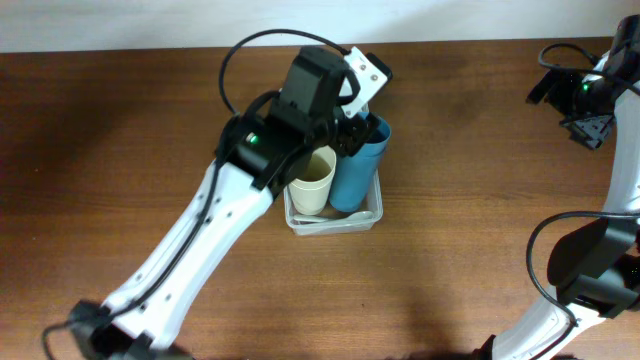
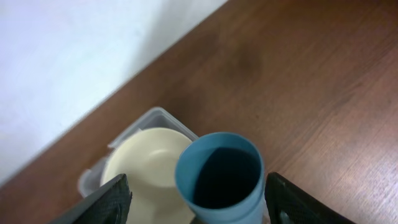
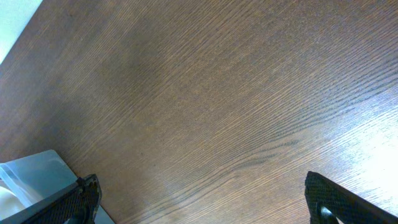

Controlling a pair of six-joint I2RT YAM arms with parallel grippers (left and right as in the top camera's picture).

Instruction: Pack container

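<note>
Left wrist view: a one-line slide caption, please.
Open left gripper over a blue cup and a cream cup in the container.

Surface: dark brown wood-grain table point(image 1: 120, 150) | directly on it: clear rectangular container point(image 1: 335, 224), sitting flat, roughly mid-table, nearer the far edge than the near one

The table point(image 1: 480, 150) is dark reddish-brown wood with fine, streaky grain. The container point(image 1: 370, 215) is clear, faintly grey. In it the cream cup point(image 1: 312, 180) stands left of the blue cup point(image 1: 358, 170), which is shadowed darker inside. The left arm point(image 1: 200, 250) and right arm point(image 1: 625, 170) are white with black joints. A green light point(image 1: 252, 139) glows on the left one. The far wall point(image 2: 74, 56) is white.
</note>
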